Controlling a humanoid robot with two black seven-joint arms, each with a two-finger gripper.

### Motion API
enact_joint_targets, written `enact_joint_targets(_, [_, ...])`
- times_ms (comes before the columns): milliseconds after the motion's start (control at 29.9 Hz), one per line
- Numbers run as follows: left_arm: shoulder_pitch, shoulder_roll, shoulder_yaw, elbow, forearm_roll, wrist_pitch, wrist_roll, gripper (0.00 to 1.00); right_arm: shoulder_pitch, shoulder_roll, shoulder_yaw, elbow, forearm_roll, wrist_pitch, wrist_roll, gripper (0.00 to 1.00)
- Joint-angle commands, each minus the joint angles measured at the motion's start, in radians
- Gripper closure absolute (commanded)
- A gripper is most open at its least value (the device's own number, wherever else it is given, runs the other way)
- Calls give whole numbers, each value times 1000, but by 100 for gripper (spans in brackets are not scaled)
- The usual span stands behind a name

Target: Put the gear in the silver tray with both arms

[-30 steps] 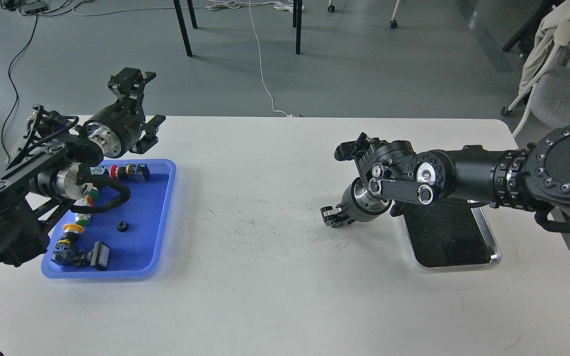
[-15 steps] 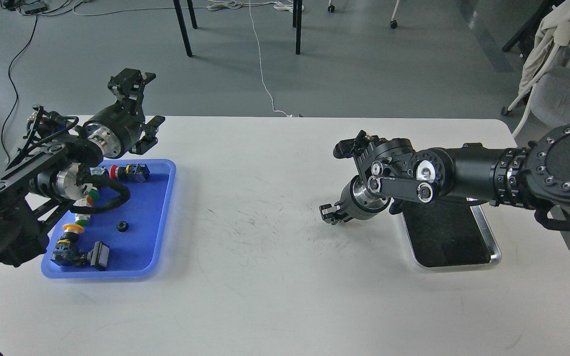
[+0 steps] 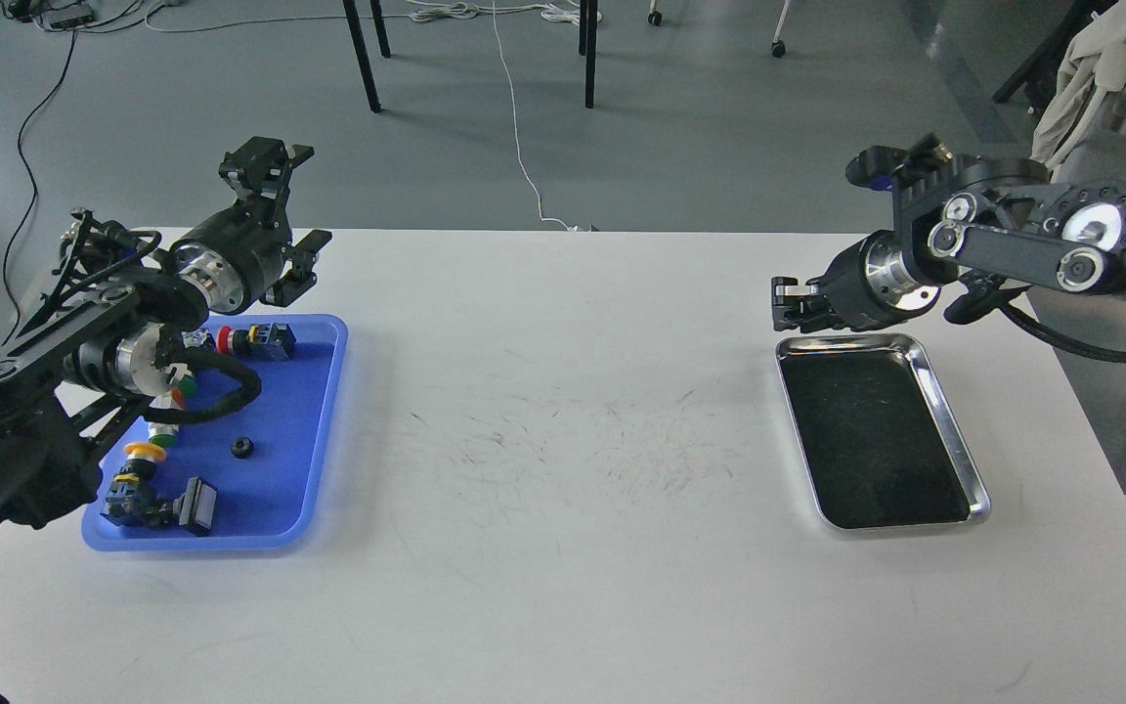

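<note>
The gear [image 3: 241,448] is a small black toothed ring lying on the floor of the blue plastic tray [image 3: 314,411] at the left. The silver tray [image 3: 954,430] lies at the right with a dark, bare base. My left gripper [image 3: 281,209] hangs over the table's far left edge, beyond the blue tray, with its jaws wide open and empty. My right gripper [image 3: 786,304] hovers just past the silver tray's far left corner. Its fingers are drawn together.
The blue tray also holds several push-button switches with red, green and yellow caps [image 3: 231,339], partly hidden by my left arm. The white table [image 3: 563,469] has scuff marks in the middle. Chair legs and cables are on the floor beyond.
My right arm has swung up and to the right, from in front of the silver tray's left side to beyond its far edge, uncovering the tray. The left arm has barely moved.
</note>
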Motion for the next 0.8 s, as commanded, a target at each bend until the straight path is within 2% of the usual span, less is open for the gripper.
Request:
enact_joint_targets(0, [-1, -17, 1, 4, 0, 5, 0, 2, -90, -28, 12, -81, -54, 0, 20, 98])
enact_joint_targets(234, [-1, -20, 2, 4, 11, 15, 0, 2, -190, -18, 67, -119, -63, 0, 25, 98])
enact_joint_targets(635, [-1, -20, 2, 4, 15, 14, 0, 2, -236, 65, 69, -138, -63, 0, 23, 97])
enact_joint_targets(702, [-1, -20, 2, 7, 17, 14, 0, 2, -236, 65, 69, -139, -63, 0, 23, 92])
enact_joint_targets(769, [-1, -18, 2, 8, 17, 14, 0, 2, -235, 65, 69, -139, -63, 0, 23, 83])
